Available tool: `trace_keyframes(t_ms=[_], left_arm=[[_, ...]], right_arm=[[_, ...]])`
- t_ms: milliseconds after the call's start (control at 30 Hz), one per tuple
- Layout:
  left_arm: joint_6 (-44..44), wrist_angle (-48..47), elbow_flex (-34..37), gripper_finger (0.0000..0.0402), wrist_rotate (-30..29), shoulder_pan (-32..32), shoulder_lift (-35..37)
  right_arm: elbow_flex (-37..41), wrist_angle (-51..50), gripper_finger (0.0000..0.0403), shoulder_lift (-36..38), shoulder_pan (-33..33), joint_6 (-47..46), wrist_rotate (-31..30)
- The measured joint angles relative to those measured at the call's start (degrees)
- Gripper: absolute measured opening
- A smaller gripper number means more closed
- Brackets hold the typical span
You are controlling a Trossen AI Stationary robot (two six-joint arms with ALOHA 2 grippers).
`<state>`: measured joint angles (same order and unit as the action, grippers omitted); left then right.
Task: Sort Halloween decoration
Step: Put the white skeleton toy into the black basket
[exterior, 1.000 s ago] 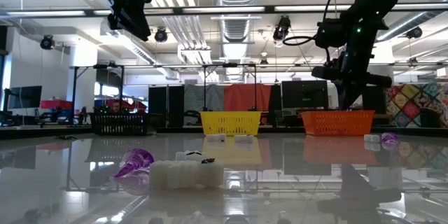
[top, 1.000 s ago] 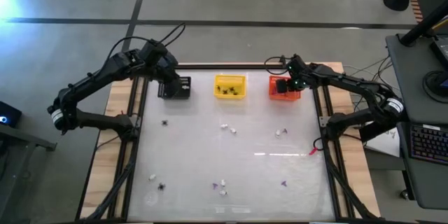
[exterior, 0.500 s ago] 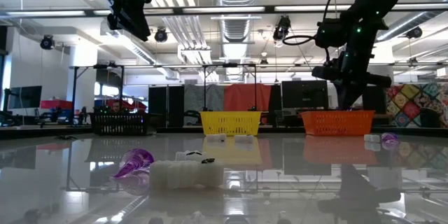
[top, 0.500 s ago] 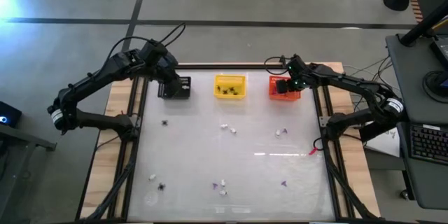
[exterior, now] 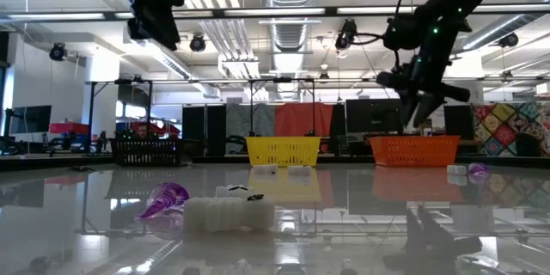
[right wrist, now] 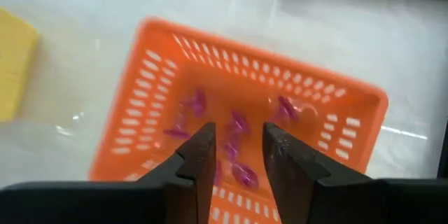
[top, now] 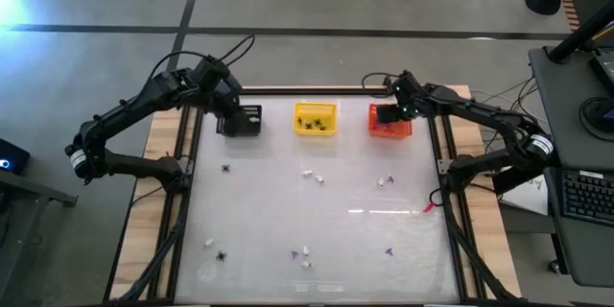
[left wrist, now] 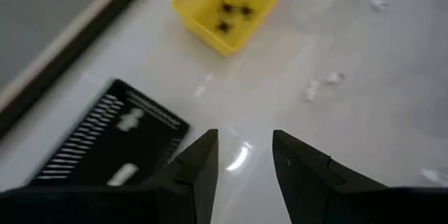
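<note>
The Halloween decoration lies scattered on the white table: white bits (top: 309, 175), black spider shapes (top: 225, 167) and purple bits (top: 389, 250). At the far edge stand a black basket (top: 249, 121), a yellow basket (top: 315, 106) with black spiders in it, and an orange basket (right wrist: 259, 59) holding purple bits (right wrist: 287, 107). My right gripper (right wrist: 238, 143) hangs open just above the orange basket, nothing between its fingers. My left gripper (left wrist: 245, 147) hovers open and empty above the table, beside the black basket (left wrist: 105, 140).
In the low view a purple piece (exterior: 163, 199) and a white piece (exterior: 228, 210) lie near the front edge. Black rails frame the table on both sides. A small red object (top: 429, 207) sits by the right rail. Open table surface lies between the trinkets.
My right gripper has opened over the orange basket and drawn up a little out of it. My left arm has kept its place above the black basket.
</note>
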<state>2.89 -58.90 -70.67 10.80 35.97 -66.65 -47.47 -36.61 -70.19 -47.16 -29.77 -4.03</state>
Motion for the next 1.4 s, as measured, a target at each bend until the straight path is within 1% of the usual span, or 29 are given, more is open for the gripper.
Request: trace_keyframes(t_ms=[100,267,467,767,867,1000,1167,1267,1400], left_arm=[[1.17,-0.42,0.0,0.0119,4.01,-0.31,0.0],[3.31,-1.68,0.09,0.0119,8.51,-1.99,0.0],[6.16,-3.88,0.97,0.0119,8.68,-6.26,-0.02],[10.52,-4.63,1.07,0.0119,8.7,-14.13,0.07],[11.92,-6.26,1.07,0.0119,8.68,-16.11,0.15],[12.65,-9.45,1.07,0.0119,8.68,-18.76,0.66],[10.68,-11.17,1.07,0.0119,7.81,-21.2,2.19],[10.22,-11.45,1.07,0.0119,7.79,-21.92,3.42],[10.13,-14.33,1.07,0.0119,7.75,-23.26,5.87]], right_arm=[[-2.65,-0.47,0.0109,0.0,0.02,0.01,0.02],[-7.46,-0.8,0.0103,0.0,0.02,0.45,0.02],[-11.87,-1.26,0.0098,0.0,0.05,0.47,0.07],[-16.44,-6.22,0.0102,0.0,2.45,0.35,0.15],[-17.53,-8.3,0.0098,0.0,4.33,0.15,0.15],[-18.32,-10.18,0.0096,0.0,7.73,-3.43,0.17],[-18.31,-10.56,0.0101,0.0,12.88,-7.61,0.14],[-18.01,-11.05,0.0104,0.0,16.09,-12.98,0.11],[-17.96,-11.03,0.0104,0.0,21.65,-19.83,0.0]])
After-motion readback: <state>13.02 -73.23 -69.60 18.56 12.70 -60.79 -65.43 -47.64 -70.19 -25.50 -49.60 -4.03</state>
